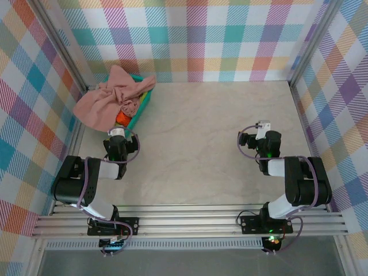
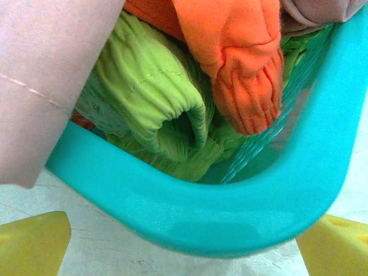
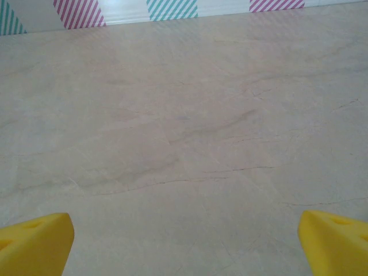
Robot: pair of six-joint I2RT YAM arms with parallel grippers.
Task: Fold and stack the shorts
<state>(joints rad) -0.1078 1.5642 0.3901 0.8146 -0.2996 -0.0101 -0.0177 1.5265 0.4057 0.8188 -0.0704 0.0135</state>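
Fingers on the left (image 2: 31, 244) spread wide, nothing between them, low over the desk (image 1: 213, 132) and just short of the basket's near corner. All three shorts are at the basket, far left of the desk.

- Pink shorts (image 2: 40, 86): topmost, draped out over the rim on the left side, one flap hanging down the outside.
- Orange shorts (image 2: 241, 63): bunched inside, gathered waist pointing down towards the rim.
- Green shorts (image 2: 149, 98): underneath, rolled against the near wall, elastic edge showing.
- Teal basket (image 2: 230, 213): mesh-sided; its thick rim sits between the left fingers and the cloth.
- Right fingers (image 3: 34, 241): also spread and empty, over bare desk, well apart from the basket.

Judgement: nothing folded yet; the step is pulling a first pair out. Pink looks the sensible pick, since it lies on top and overhangs the rim. Rise above the rim before going in, close on one layer of the hanging flap or waistband, and lift straight up so orange does not trail along. Keep the tips off the mesh; a snag could drag the light basket.
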